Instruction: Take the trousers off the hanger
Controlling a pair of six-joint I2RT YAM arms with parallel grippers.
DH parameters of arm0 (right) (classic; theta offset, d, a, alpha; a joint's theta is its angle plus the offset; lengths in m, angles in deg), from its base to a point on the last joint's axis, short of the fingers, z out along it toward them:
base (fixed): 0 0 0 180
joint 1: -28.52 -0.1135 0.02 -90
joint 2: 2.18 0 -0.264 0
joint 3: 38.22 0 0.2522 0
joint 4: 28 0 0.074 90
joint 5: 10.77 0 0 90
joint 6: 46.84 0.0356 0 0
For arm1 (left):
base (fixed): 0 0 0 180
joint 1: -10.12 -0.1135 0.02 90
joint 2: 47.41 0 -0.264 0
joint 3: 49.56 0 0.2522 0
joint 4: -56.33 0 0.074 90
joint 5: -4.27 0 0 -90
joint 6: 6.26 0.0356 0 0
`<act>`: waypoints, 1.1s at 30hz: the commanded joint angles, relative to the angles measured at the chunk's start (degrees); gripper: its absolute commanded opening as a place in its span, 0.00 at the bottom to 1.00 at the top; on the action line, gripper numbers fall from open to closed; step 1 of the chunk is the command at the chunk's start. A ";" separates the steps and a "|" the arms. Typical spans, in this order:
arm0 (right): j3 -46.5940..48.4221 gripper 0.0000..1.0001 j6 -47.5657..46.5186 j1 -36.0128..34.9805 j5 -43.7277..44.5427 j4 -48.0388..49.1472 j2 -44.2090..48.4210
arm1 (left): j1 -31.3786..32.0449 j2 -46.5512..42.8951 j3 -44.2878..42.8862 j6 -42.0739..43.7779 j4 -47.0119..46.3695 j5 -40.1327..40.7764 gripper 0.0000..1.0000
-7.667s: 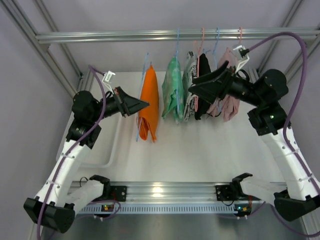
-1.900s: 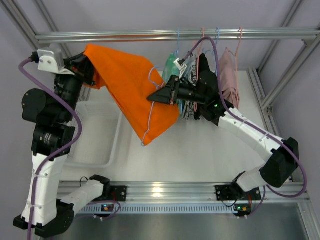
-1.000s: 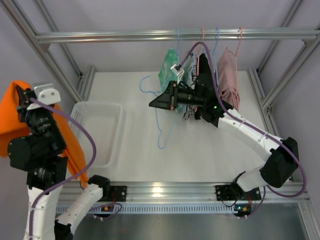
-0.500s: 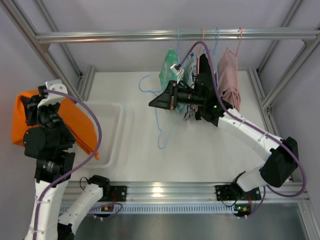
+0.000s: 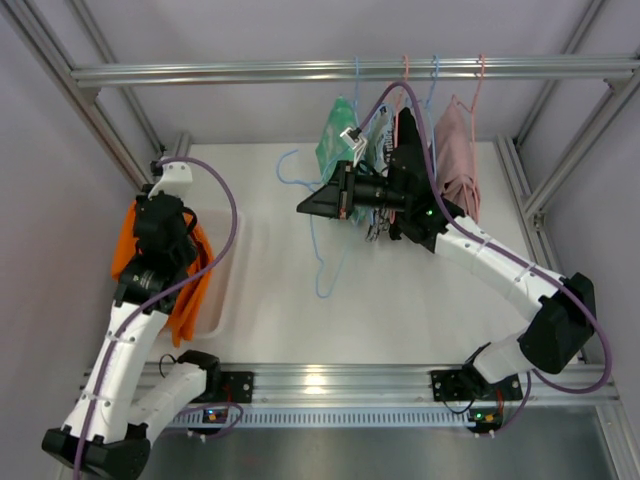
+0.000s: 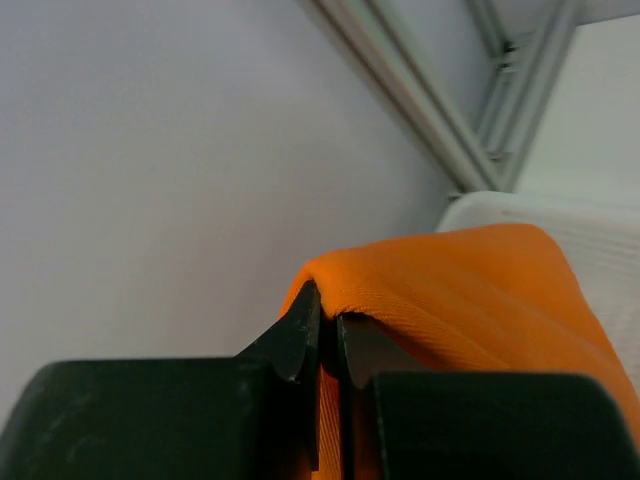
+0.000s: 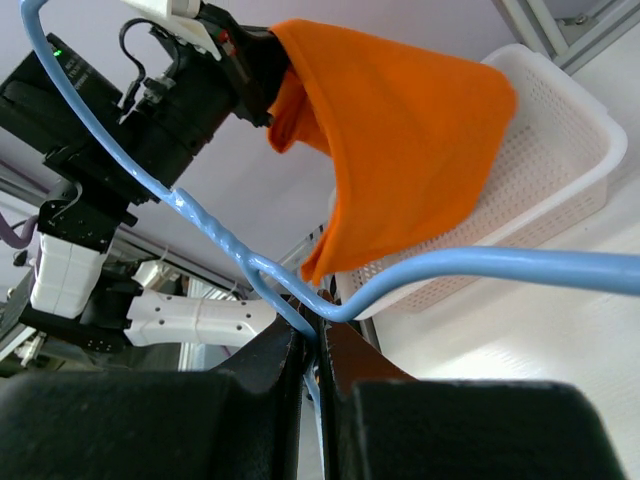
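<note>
One fold of trousers (image 6: 455, 290) in left pincer (image 6: 328, 342), hanger (image 7: 480, 264) in right pincer (image 7: 318, 346)

Cloth: trousers (image 5: 192, 295) plain bright orange, no print; mint-green garment (image 5: 338, 150) with a printed pattern; black garment (image 5: 408, 135); pale pink garment (image 5: 458, 160), plain. Wire and plastic: hanger (image 7: 500, 260) light blue, pink wire hangers (image 5: 481, 68), basket (image 7: 560, 160) white with a fine perforated grid. Hardware: left pincer (image 6: 328, 325) and right pincer (image 7: 318, 335) black, arms (image 5: 120, 350) white with black joints, cables (image 5: 236, 212) purple, desk (image 5: 400, 300) white, frame (image 5: 300, 72) silver-grey.
</note>
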 commanded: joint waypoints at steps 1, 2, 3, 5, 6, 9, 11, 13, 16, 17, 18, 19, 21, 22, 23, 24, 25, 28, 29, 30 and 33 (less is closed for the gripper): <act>2.47 0.00 -0.77 0.06 -0.66 1.18 0.25 | -0.18 -1.97 -1.28 -18.24 3.60 -13.51 0.00; 2.56 0.00 -0.68 0.06 -0.67 1.17 0.25 | -0.18 -1.45 -1.19 -22.26 4.39 -14.93 0.00; 2.65 0.00 -0.77 -0.11 -0.67 1.17 0.25 | -0.18 -1.10 -0.84 -23.43 4.22 -16.25 0.00; 2.82 0.00 -0.77 -0.02 -0.58 1.26 0.34 | -0.26 0.66 0.65 -27.55 4.65 -18.10 0.04; 3.08 0.00 -0.77 -0.02 -0.66 1.18 0.34 | -0.52 1.36 1.79 -29.14 5.18 -18.54 0.07; 3.79 0.00 -0.86 -0.02 -0.75 1.00 0.34 | -2.63 3.21 3.99 -35.47 7.73 -23.45 0.24; 4.23 0.00 -1.03 -0.02 -0.93 0.82 0.25 | -5.60 4.35 4.70 -39.85 8.96 -28.53 0.35; 4.84 0.00 -1.12 -0.02 -1.02 0.65 0.16 | -7.99 5.14 4.79 -41.63 10.45 -31.89 0.40; 5.98 0.00 -1.12 -0.02 -1.19 0.30 -0.01 | -14.13 5.85 2.77 -43.66 12.47 -37.07 0.45; 6.25 0.00 -1.04 -0.02 -1.19 0.30 -0.10 | -16.06 5.41 2.07 -43.40 12.83 -39.26 0.47; 6.77 0.00 -0.77 -0.02 -1.11 0.30 -0.19 | -17.30 4.71 0.67 -43.05 13.01 -44.07 0.54; 7.04 0.00 -0.51 -0.02 -1.11 0.38 -0.36 | -18.62 3.84 -0.21 -42.26 13.10 -47.69 0.58; 7.39 0.00 0.63 -0.02 -0.93 0.91 -0.54 | -21.53 0.33 -2.67 -39.45 13.88 -60.20 0.71; 7.48 0.00 1.07 -0.11 -0.84 1.43 -0.80 | -21.88 -2.21 -3.73 -38.22 14.06 -64.12 0.75; 7.66 0.00 1.25 -0.28 -0.49 1.52 -0.72 | -21.97 -3.37 -4.78 -35.60 15.37 -67.99 0.79; 7.92 0.00 1.25 -0.46 -0.32 1.53 -0.89 | -21.97 -4.34 -7.58 -34.44 16.60 -75.16 0.84; 8.01 0.00 1.42 -0.81 -0.05 1.61 -0.98 | -21.97 -5.56 -9.26 -33.39 18.26 -77.76 0.99; 8.36 0.00 2.39 -1.69 0.21 1.96 -1.50 | -21.97 -6.28 -14.62 -32.67 23.98 -83.38 0.99; 8.45 0.00 3.52 -1.95 0.47 2.75 -1.77 | -21.97 -6.02 -15.85 -32.06 25.56 -84.71 0.99; 8.71 0.00 3.88 -2.22 0.65 3.19 -2.20 | -21.97 -5.41 -18.22 -32.14 28.27 -85.68 0.99; 10.02 0.00 5.12 -4.06 2.49 4.60 -3.17 | -21.97 -2.42 -21.21 -31.71 32.50 -95.16 0.97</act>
